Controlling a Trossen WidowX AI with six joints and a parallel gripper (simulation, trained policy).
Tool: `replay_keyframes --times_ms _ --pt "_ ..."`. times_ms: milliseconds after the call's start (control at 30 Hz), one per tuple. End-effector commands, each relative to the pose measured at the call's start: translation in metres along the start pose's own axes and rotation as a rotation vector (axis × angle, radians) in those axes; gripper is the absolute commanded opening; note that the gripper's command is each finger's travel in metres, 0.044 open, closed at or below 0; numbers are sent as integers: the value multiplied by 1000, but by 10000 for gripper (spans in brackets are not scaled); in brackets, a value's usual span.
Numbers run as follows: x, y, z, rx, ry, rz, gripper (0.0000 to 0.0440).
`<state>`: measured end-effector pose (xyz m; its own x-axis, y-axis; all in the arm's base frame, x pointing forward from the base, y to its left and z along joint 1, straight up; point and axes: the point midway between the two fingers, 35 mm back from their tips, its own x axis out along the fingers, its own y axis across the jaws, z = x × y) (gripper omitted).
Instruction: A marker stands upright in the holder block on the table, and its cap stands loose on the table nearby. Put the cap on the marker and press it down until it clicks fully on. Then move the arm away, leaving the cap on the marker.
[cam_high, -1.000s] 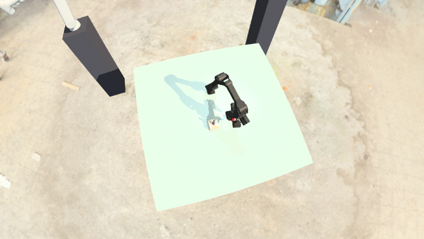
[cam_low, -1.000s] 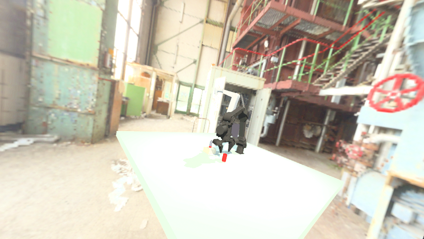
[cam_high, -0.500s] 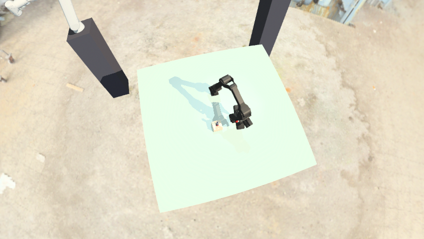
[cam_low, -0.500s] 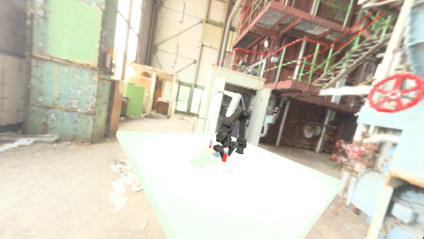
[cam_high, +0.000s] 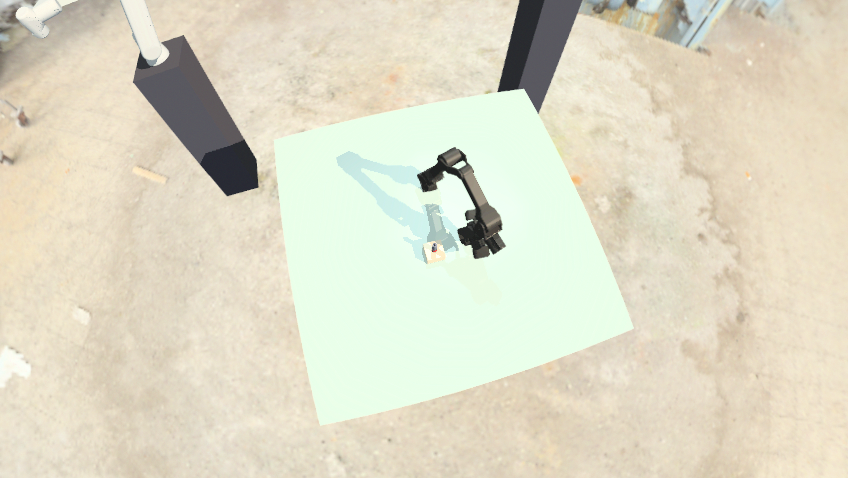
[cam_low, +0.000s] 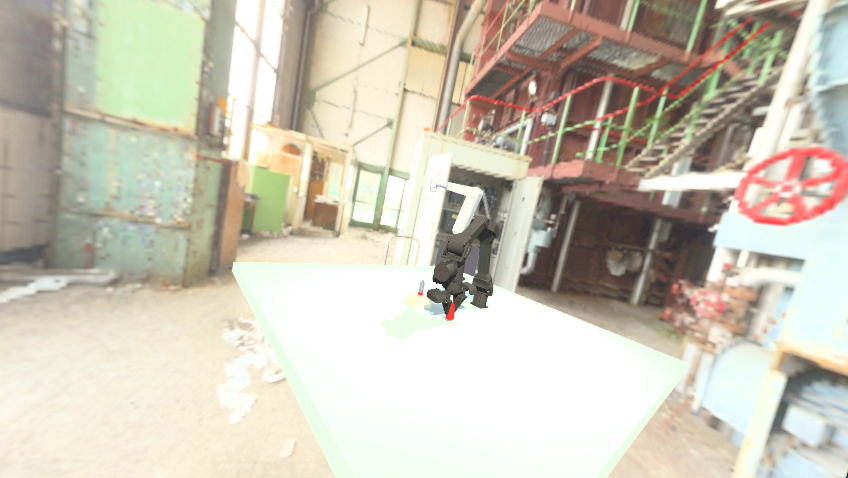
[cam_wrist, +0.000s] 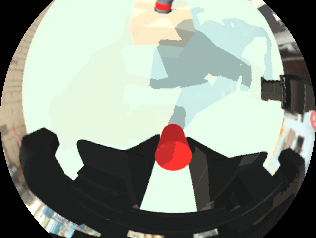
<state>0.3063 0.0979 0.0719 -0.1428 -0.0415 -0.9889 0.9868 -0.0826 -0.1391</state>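
Note:
The red cap (cam_low: 450, 314) (cam_wrist: 173, 152) stands upright on the table (cam_high: 368, 344) (cam_low: 427, 403). My gripper (cam_low: 453, 305) (cam_wrist: 172, 139) is low over the table with one finger on each side of the cap, and both fingers look to touch it: it is shut on the cap. In the top view the arm hides the cap. The grey marker (cam_high: 434, 247) (cam_low: 421, 287) (cam_wrist: 163, 6) with a red band stands upright and uncapped in the pale holder block (cam_high: 434, 260) (cam_low: 412, 301) (cam_wrist: 144, 32). In the wrist view its upper part is cut off.
The holder block is a short way from the gripper, to its left in the top and exterior views. The black arm's base (cam_high: 428, 182) stands on the table beyond the block in the top view. A white arm (cam_high: 139, 29) (cam_low: 469, 204) stands on a dark pillar (cam_high: 190, 100) off the table.

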Motion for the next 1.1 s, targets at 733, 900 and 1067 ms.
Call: replay_keyframes --times_ms 733,900,1067 --pt "-79 20 65 103 50 122 90" --pt "-86 18 82 133 53 117 82" --pt "-91 15 100 166 54 110 73"
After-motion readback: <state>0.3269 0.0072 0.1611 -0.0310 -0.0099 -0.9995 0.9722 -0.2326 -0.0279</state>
